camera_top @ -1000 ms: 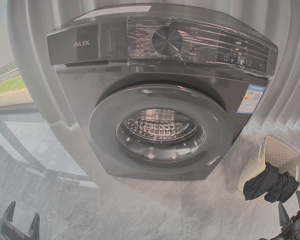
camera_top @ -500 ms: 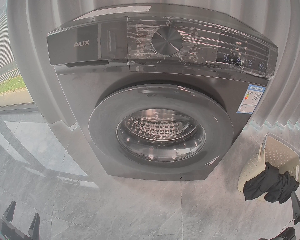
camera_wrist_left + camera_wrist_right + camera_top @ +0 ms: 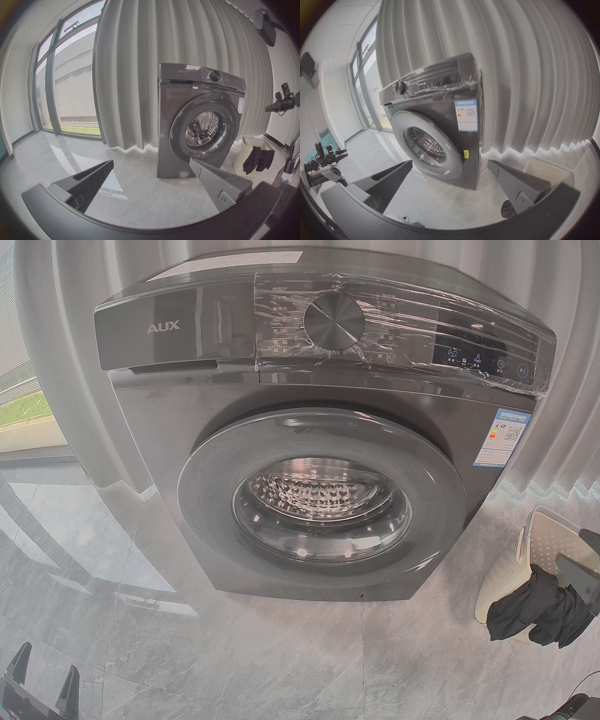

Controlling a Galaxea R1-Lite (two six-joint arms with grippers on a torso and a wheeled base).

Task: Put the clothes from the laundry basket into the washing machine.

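Black clothes (image 3: 537, 612) hang over near rim of laundry basket (image 3: 500, 580), on the floor by the right front corner of washing machine (image 3: 300, 427). Right gripper (image 3: 449, 163) spread wide, empty, just above the clothes. Left gripper (image 3: 150, 162) also wide, well apart from them.

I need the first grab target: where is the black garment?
In the head view, the black garment is draped over the near rim of the cream laundry basket, on the floor to the right of the washing machine.
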